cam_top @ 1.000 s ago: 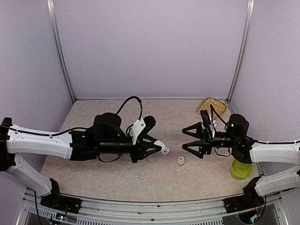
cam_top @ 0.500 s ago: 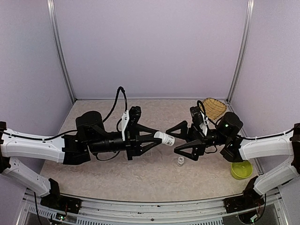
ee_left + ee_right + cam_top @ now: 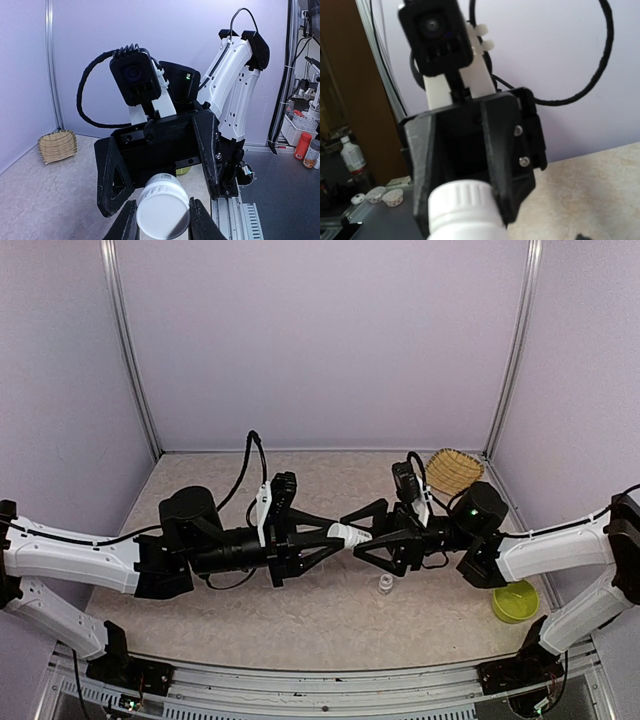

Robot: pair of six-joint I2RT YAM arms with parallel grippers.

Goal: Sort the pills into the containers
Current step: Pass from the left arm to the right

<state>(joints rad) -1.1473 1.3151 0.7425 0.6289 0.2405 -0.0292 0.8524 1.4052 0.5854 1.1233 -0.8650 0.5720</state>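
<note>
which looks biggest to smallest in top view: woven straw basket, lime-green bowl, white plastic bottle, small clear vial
1. woven straw basket
2. lime-green bowl, slightly smaller
3. white plastic bottle, held nearer the camera, partly covered
4. small clear vial

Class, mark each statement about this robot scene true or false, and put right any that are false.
1. The left claw grips a white bottle held off the table. True.
2. The right claw is clamped shut on nothing. False: its fingers stand apart on either side of the bottle's capped end.
3. A lime-green bowl sits on the table beside the right arm. True.
4. The woven basket lies in the near left corner. False: it lies in the far right corner.
5. A small clear object stands on the table near the two claws. True.
</note>
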